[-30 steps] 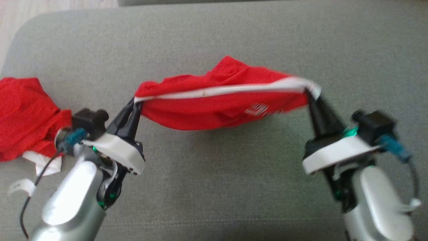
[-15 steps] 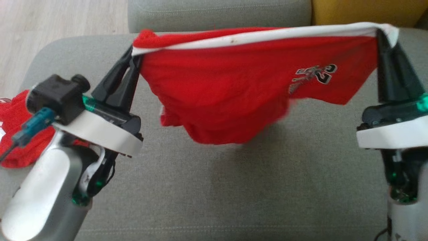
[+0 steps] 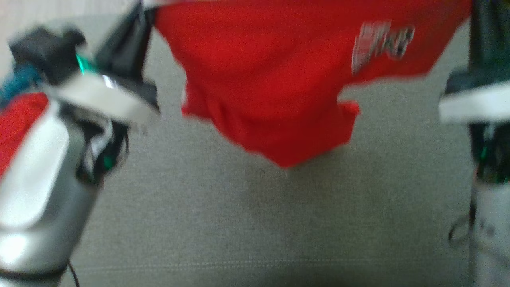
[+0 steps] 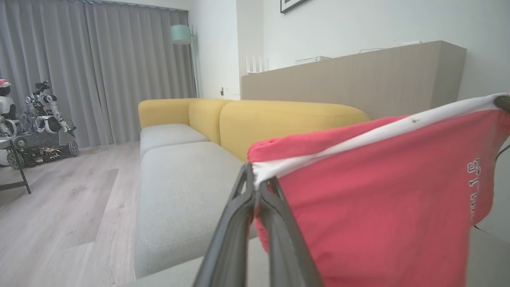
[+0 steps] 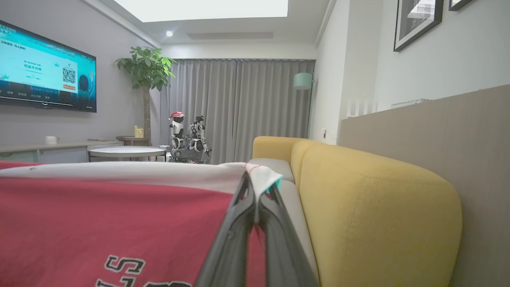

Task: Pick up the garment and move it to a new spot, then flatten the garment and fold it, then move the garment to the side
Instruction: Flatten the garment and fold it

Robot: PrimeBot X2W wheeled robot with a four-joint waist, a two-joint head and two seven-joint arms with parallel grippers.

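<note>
Both hands are pinched shut on the red garment [image 3: 271, 79]. Left hand [image 4: 254, 179] has one end of the white band [image 4: 358, 139], right hand [image 5: 255, 183] has the other end. Jaws are narrow, with cloth between the tips in both wrist views.

The garment hangs clear above the grey cushion [image 3: 239, 223]. The band is stretched across the top and the body drapes down to a low point over the cushion's middle. I can't tell whether that low point touches the cushion; the head view is blurred. The print [image 3: 382, 44] faces me, towards the cushion's right side.

My read is that this is the carry leg and the lay-down comes next. How I'd run it:
- Hold both hands level, so the band stays straight and the drape doesn't swing.
- Keep the spread as is. Wider risks the cloth slipping out of a pinch, narrower lets the band sag and bunch.
- Land the hanging lower edge on the cushion first, then draw the band across the cushion so the body rolls out flat, not in a heap.
- Release only once the band lies on the cushion.

Watch-out: another red cloth [image 3: 18, 123] sits at the cushion's left edge beside my left arm. I'd pick a spot well apart from it, so the drape doesn't snag it. Another grey seat [image 5: 378, 207] stands beyond the cushion's far side, so I wouldn't overshoot that way.
</note>
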